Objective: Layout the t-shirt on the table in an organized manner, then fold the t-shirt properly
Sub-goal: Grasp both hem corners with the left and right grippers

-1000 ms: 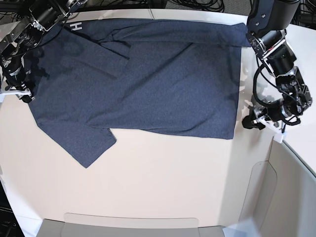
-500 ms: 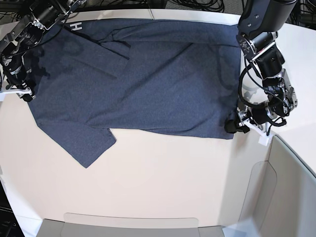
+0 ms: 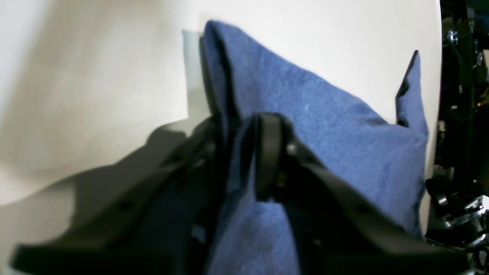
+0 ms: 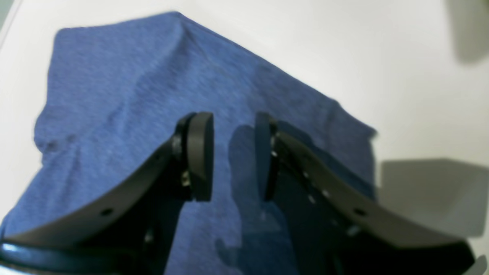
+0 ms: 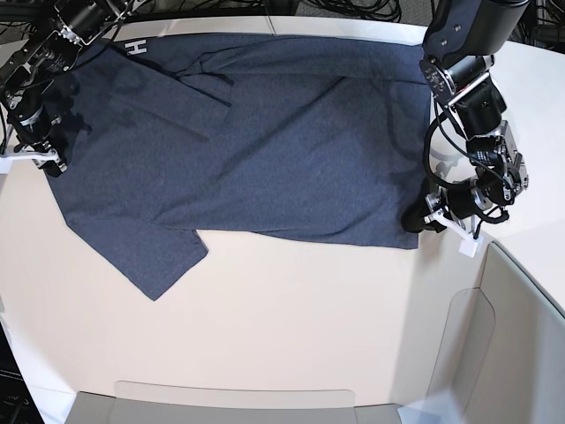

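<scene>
The t-shirt [image 5: 265, 150] lies spread across the far half of the table [image 5: 282, 318], with a white letter H [image 5: 135, 48] at its top left and one sleeve [image 5: 154, 261] pointing toward the near side. At the shirt's lower right corner my left gripper [image 5: 415, 221] is low on the table; the left wrist view shows this gripper [image 3: 240, 152] shut on a raised fold of the t-shirt [image 3: 324, 126]. Over the shirt's left edge, my right gripper [image 5: 48, 163] hovers. In the right wrist view its fingers [image 4: 200, 152] stand apart above the t-shirt [image 4: 126, 76], nothing between them.
A pale translucent panel [image 5: 234, 397] lies along the near edge and another [image 5: 521, 336] stands at the right. Black cables [image 5: 353, 9] run behind the table's far edge. The white table top continues right of my left gripper.
My left gripper moved left from off the cloth to the shirt's lower right corner and closed on it. The right gripper shifted slightly toward the far side.
</scene>
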